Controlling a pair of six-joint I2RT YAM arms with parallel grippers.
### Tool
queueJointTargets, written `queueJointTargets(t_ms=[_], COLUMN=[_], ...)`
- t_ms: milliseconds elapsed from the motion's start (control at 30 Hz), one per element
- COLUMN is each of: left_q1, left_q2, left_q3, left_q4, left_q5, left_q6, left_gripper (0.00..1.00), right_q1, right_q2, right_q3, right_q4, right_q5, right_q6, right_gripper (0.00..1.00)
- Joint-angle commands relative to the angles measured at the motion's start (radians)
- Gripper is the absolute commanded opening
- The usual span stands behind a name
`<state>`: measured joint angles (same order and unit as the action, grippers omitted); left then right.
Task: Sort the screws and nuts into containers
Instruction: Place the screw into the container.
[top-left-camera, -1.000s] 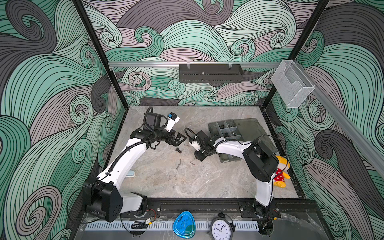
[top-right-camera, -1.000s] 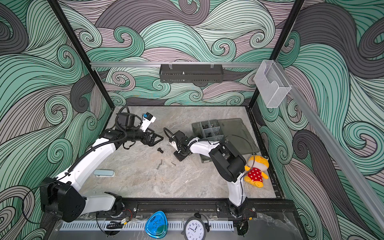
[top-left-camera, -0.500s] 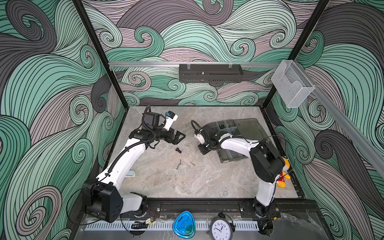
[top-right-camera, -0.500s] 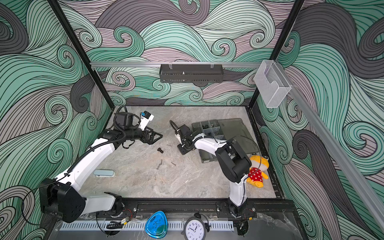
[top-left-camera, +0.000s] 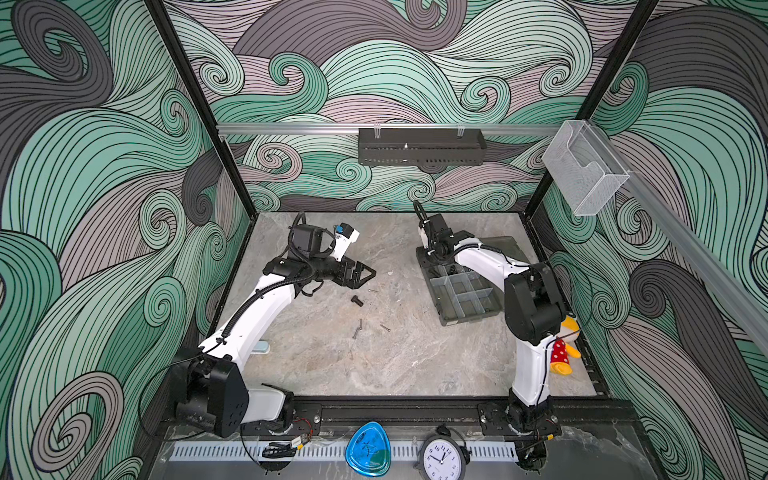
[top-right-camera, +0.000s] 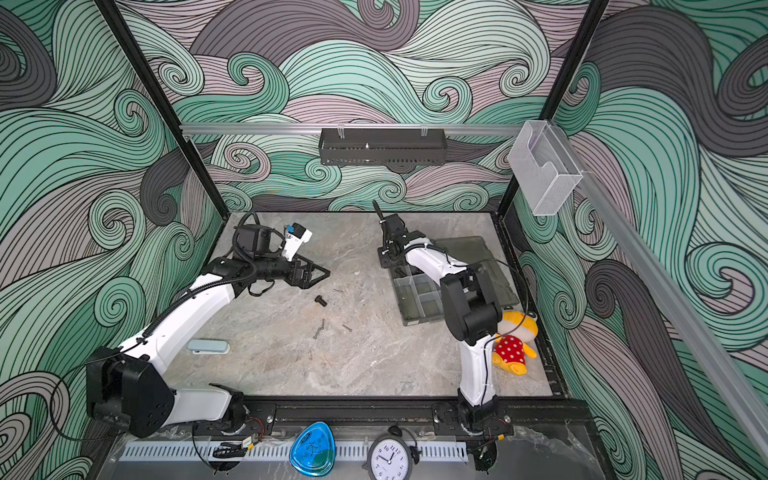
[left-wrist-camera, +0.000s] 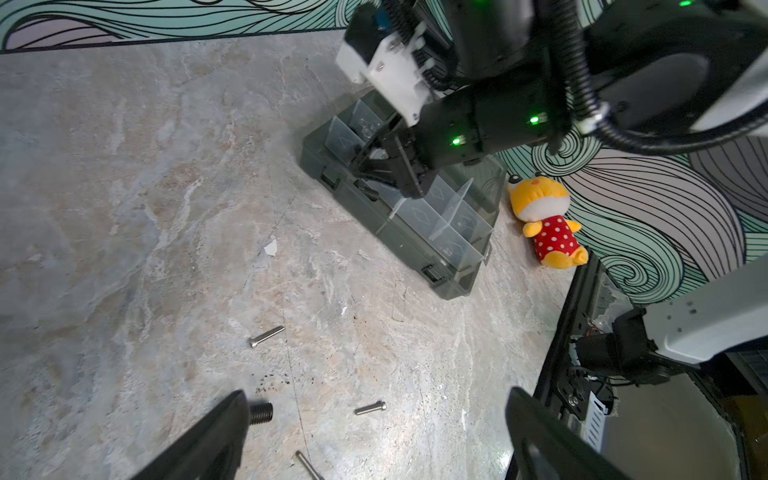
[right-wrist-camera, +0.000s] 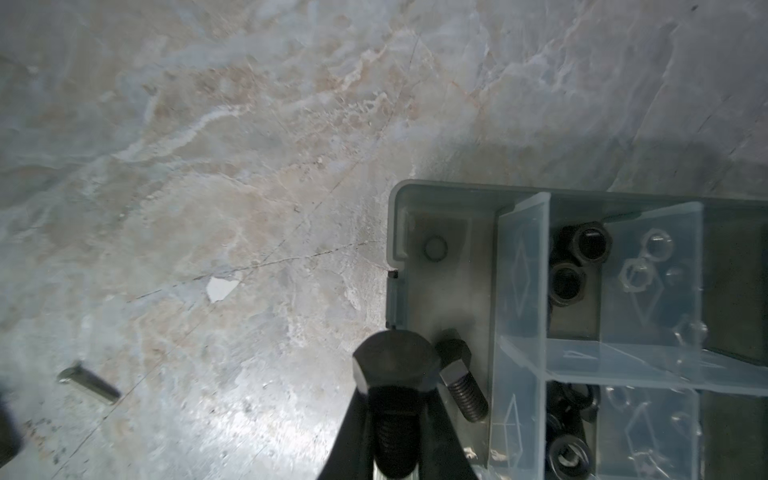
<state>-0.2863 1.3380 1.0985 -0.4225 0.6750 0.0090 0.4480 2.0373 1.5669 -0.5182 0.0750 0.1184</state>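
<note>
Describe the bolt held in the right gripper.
The bolt is black, dull metal, with a wide hex head and a short threaded shank. The right gripper clamps the shank, with the head sticking out past its tips. It hangs at the edge of the box, by the corner compartment where a second black bolt lies.

Marble tabletop (top-left-camera: 395, 365): loose screws (top-left-camera: 358, 328), organiser box (top-left-camera: 457, 286)

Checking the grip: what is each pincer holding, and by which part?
The right pincer clamps a black bolt by its threaded shaft; left pincer holds nothing.
</note>
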Motion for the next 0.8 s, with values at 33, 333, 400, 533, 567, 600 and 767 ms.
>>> queueJointTargets(t_ms=[33, 333, 400, 533, 567, 600, 767], left_q1=[-0.022, -0.022, -0.023, -0.023, -0.022, -0.022, -0.023], left_q2=[-0.025, -0.013, -0.016, -0.018, -0.018, -0.018, -0.026], left_q3=[-0.026, -0.015, -0.016, -0.015, -0.015, -0.015, -0.012], left_q4=[0.065, 0.049, 0.048, 0.048, 0.048, 0.048, 0.041], left_q5=[0.053, 0.049, 0.049, 0.047, 0.047, 0.047, 0.042], left_q6=[-0.003, -0.007, -0.006, -0.006, -0.007, -0.007, -0.003], left_gripper=[0.99, 0.99, 0.99, 0.99, 0.99, 0.99, 0.99], right_q1=[-0.021, -0.036, -0.044, -0.046, -0.046, -0.046, -0.042], right_q2=[0.029, 0.084, 0.092, 0.094, 0.09, 0.084, 0.012], right_q3=[0.042, 0.063, 0.071, 0.079, 0.078, 0.075, 0.021], right_q4=[-0.019, -0.03, -0.034, -0.044, -0.044, -0.044, -0.01], right_q5=[0.026, 0.044, 0.031, 0.05, 0.055, 0.054, 0.025], right_q6=[0.02, 0.031, 0.032, 0.023, 0.021, 0.02, 0.014], right_gripper=[0.08, 0.13, 0.15, 0.29, 0.31, 0.33, 0.37])
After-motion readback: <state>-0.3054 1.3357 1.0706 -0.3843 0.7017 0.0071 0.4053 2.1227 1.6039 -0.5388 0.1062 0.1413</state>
